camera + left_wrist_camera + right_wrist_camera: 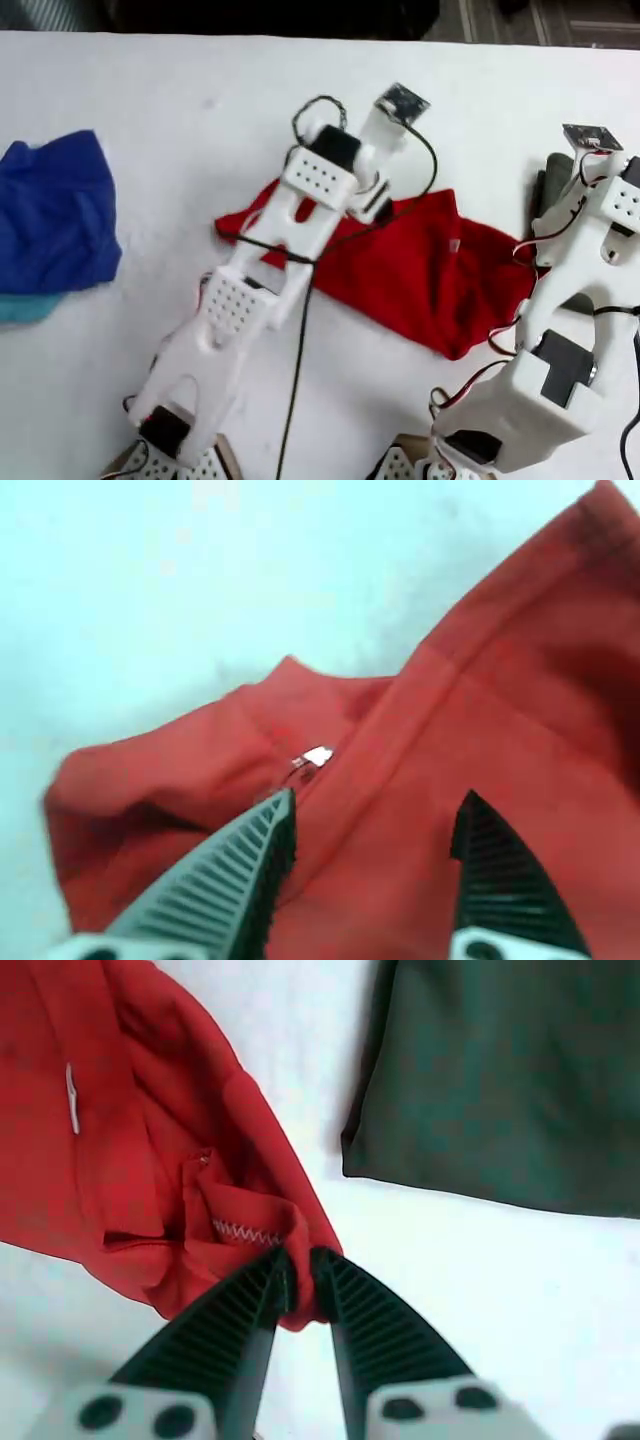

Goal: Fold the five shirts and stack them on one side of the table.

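- The red shirt [420, 260] lay spread but rumpled in the middle of the tabletop [180, 90], not yet folded
- A blue shirt [55, 215] sat heaped at the left side with a teal cloth [25, 308] showing under it, and a dark shirt [500, 1080] lay just beside the red shirt's right end
- The right claw [300, 1260] was pinched shut on a bunched bit of the red shirt's edge, with only a small fold of cloth between its tips; so thin a bite looked likely to slip free under a hard or quick pull
- The left claw [378, 805] hung open over the red shirt near the collar seam and its small white tag [315, 757], gripping nothing; closing there might have caught only the seam, or two layers at once, and left the fold crooked
- With just one end gripped, a lift by the right arm alone would probably have dragged the shirt into a rope instead of a flat fold
- The dark shirt was close enough to the right claw that a sideways sweep could have pushed or snagged it
- A black cable [300, 330] trailed down from the left arm across the red cloth and might have caught on it
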You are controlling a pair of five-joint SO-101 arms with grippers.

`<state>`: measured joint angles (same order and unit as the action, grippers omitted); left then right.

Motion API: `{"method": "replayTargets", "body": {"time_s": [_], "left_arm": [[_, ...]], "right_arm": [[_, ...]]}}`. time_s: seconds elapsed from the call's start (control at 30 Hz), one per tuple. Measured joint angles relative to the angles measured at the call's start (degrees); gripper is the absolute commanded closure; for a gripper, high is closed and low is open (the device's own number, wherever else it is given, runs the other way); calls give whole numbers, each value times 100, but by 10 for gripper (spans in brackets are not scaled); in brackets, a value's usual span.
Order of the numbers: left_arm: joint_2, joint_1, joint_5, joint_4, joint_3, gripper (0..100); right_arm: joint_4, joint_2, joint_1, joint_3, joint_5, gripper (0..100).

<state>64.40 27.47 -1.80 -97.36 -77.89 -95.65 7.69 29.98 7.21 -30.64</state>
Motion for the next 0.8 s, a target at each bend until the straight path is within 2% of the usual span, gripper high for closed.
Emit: {"method": "replayTargets", "body": {"time_s": [0.07, 0.17, 0.3, 0.5, 0.6, 0.8], "left_arm": [[316, 35, 9, -158, -149, 807], [598, 26, -167, -387, -229, 980], [598, 9, -844, -475, -237, 981], [-193, -123, -1020, -501, 255, 978], [-976, -158, -1020, -501, 1169, 978], [-2796, -237, -1222, -475, 3859, 976]], "right_arm": [[0, 0, 0, 0, 0, 980], [9, 0, 0, 0, 0, 980], [9, 0, 0, 0, 0, 980], [9, 0, 0, 0, 0, 980], [9, 0, 0, 0, 0, 980], [9, 0, 0, 0, 0, 980]]}}
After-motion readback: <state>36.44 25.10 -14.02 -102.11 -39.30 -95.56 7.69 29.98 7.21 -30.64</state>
